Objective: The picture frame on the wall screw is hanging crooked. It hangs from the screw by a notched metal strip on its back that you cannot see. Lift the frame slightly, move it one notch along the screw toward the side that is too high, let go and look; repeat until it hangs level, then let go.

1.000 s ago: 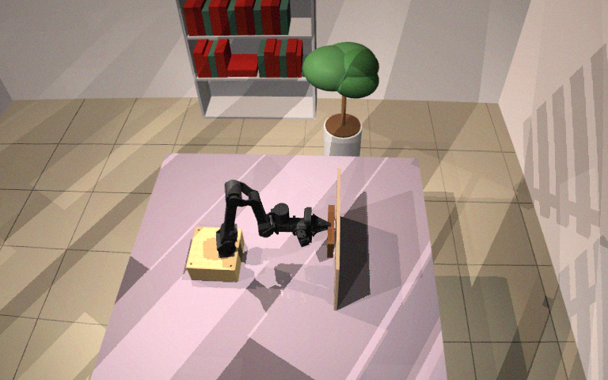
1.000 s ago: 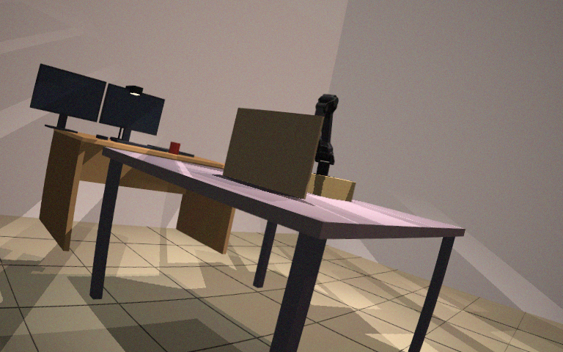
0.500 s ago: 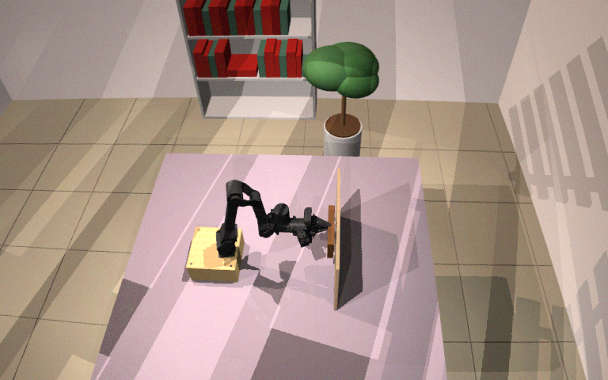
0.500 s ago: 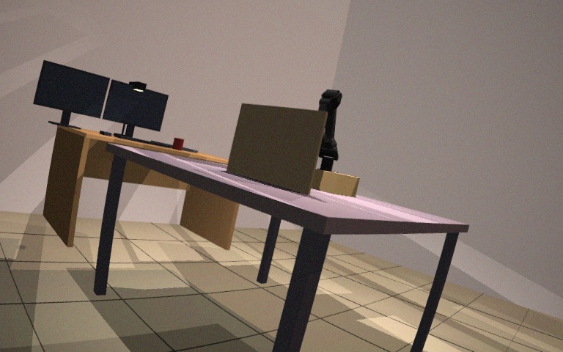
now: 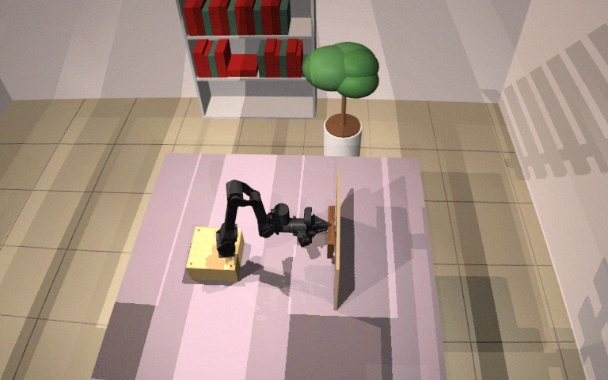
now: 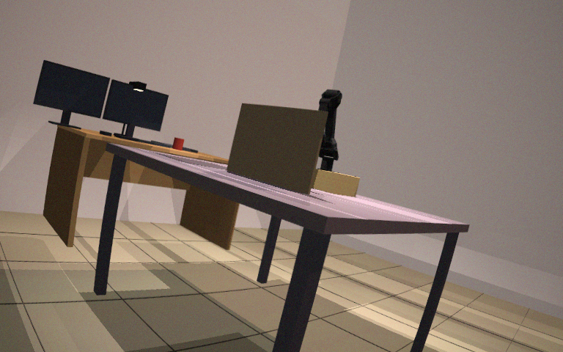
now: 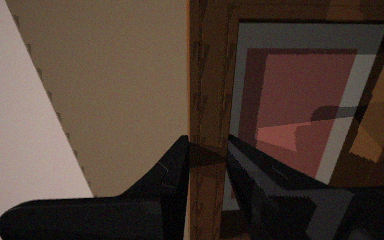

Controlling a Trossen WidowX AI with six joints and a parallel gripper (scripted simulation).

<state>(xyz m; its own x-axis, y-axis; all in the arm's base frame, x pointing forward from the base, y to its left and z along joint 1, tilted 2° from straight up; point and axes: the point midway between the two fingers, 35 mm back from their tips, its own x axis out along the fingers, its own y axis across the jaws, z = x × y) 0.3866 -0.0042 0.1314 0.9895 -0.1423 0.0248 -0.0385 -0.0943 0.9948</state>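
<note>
Pink Top, Dark Legs

The flat pink tabletop (image 5: 214, 331) (image 6: 398, 211) wears pale stripes and grey patches of shade. The rectangular brown wooden picture frame (image 5: 330, 250) (image 7: 207, 115) borders grey and dusky red (rather moody), beside the black metal gripper (image 5: 320, 224) (image 7: 205, 142).

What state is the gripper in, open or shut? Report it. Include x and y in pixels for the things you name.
Shut on the frame (image 5: 330, 250) (image 7: 210, 75): the gripper's (image 5: 330, 225) (image 7: 209, 145) fingers flank its wooden side.
</note>
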